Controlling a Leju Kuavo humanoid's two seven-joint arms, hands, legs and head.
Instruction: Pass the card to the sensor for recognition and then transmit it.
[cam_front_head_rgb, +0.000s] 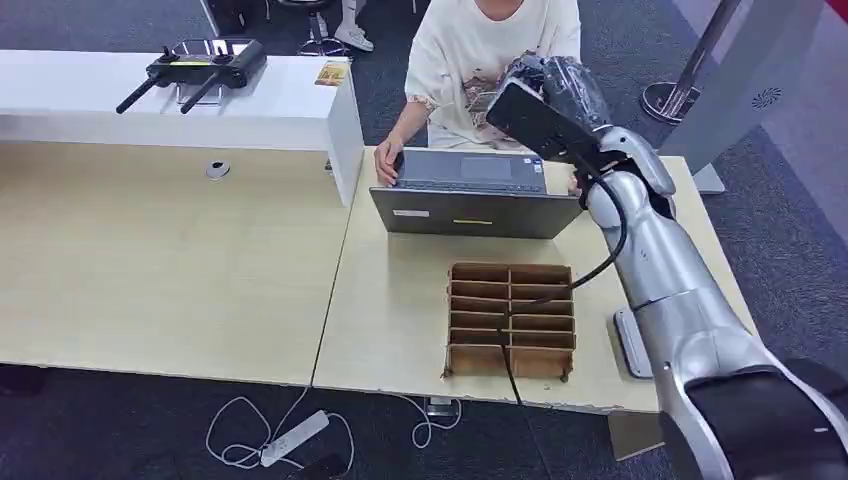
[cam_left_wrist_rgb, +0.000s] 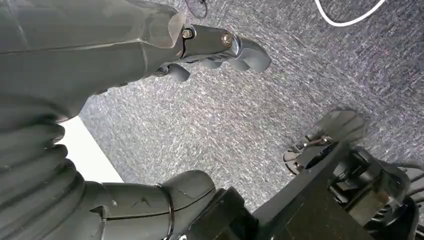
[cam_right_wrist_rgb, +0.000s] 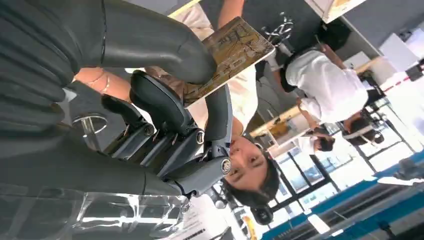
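Pale wooden desks (cam_front_head_rgb: 160, 260) fill the office floor ahead of us, with grey carpet around them and a person in a cream shirt (cam_front_head_rgb: 490, 50) seated across the near desk at a grey laptop (cam_front_head_rgb: 475, 195). Just in front of the laptop stands a brown divided organiser (cam_front_head_rgb: 511, 320), its slots apparently bare.

Our right hand (cam_front_head_rgb: 545, 95) is raised over the far edge of the desk, toward the person. In the right wrist view it pinches the card (cam_right_wrist_rgb: 235, 52) — a tan, printed card — between the thick thumb and the darker fingers (cam_right_wrist_rgb: 160, 107), most of the card sticking out past the grip. Our left hand (cam_left_wrist_rgb: 220, 47) hangs over the carpet, fingers loosely curled, holding nothing.

We judge this to be the handover stage: the card is up and offered. We cannot pick out a sensor for certain, so whether recognition is done is unclear. The next move calls for keeping the pinch steady until the person's hand takes hold of the card's free end — then loosening the thumb.
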